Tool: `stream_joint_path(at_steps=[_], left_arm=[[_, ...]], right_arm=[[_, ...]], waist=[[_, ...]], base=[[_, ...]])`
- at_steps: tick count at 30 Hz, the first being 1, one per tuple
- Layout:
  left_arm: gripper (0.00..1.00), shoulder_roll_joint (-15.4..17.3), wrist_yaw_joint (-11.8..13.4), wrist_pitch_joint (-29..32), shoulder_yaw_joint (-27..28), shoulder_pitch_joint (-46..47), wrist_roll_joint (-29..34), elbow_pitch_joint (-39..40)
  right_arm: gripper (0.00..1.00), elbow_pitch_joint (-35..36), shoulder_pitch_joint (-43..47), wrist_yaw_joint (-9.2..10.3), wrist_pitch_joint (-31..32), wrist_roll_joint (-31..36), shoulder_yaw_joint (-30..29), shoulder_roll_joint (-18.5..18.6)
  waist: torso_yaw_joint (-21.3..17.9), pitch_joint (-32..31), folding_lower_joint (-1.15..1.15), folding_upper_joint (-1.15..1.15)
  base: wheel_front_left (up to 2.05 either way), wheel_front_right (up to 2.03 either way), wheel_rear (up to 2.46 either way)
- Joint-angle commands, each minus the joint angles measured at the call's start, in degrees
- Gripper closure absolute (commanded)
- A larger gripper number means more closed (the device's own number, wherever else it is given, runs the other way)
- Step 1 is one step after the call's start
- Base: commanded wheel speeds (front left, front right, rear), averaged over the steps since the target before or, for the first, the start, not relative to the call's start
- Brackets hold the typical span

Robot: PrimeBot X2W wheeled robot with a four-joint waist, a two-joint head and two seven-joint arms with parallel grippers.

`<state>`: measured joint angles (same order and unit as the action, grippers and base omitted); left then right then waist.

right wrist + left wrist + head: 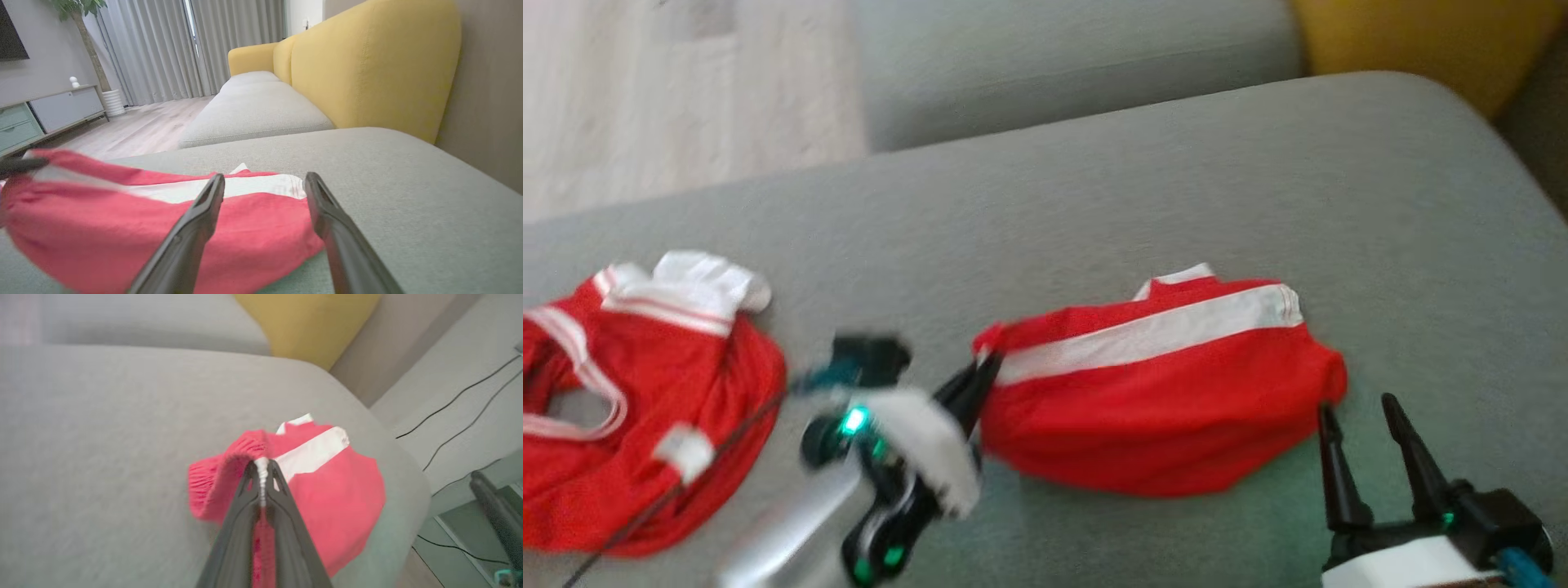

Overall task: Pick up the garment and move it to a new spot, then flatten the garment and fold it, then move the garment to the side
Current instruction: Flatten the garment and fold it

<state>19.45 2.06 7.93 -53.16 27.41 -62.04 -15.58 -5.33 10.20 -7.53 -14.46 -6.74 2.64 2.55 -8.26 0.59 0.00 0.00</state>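
At the far left of the grey sofa cushion [1094, 196] lies a crumpled red-and-white garment [645, 392]. To its right, the left gripper [987, 366] is clamped tight on the left hem of the striped red garment [1168, 408], which rests mid-cushion. The right gripper [1357, 407] stands with its jaws spread wide, holding nothing, just beside the striped red garment's lower right corner.

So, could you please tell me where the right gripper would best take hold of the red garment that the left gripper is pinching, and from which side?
Probably the garment's right end, approached from the robot's side, low along the cushion. The left gripper is shut on its left end, so the opposite end spreads it; that edge bulges up just ahead of the open right gripper.
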Motion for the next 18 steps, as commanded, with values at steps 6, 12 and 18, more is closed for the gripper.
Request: stream_joint_path(at_steps=[6, 12, 18], left_arm=[[1.0, 2.8, -0.7, -8.3, 3.5, 0.3, 2.3, 1.0], [1.0, 2.0, -1.5, -12.2, 3.2, 0.8, 4.7, -1.8], [1.0, 1.0, -1.8, -13.8, 3.3, 2.4, 5.6, -4.5]], right_arm=[[0.0, -5.3, -7.0, 0.04, -0.5, -6.1, -0.2, 2.4], [0.0, -17.3, -16.7, 0.04, 1.8, -12.8, 2.4, 8.1], [0.0, -24.0, -23.2, 0.04, 6.7, -21.0, 9.4, 11.8]], waist=[[7.0, 4.8, 0.0, 0.0], [9.9, 6.5, 0.0, 0.0], [11.9, 6.8, 0.0, 0.0]], base=[[0.0, 0.0, 0.0], [0.0, 0.0, 0.0], [0.0, 0.0, 0.0]])
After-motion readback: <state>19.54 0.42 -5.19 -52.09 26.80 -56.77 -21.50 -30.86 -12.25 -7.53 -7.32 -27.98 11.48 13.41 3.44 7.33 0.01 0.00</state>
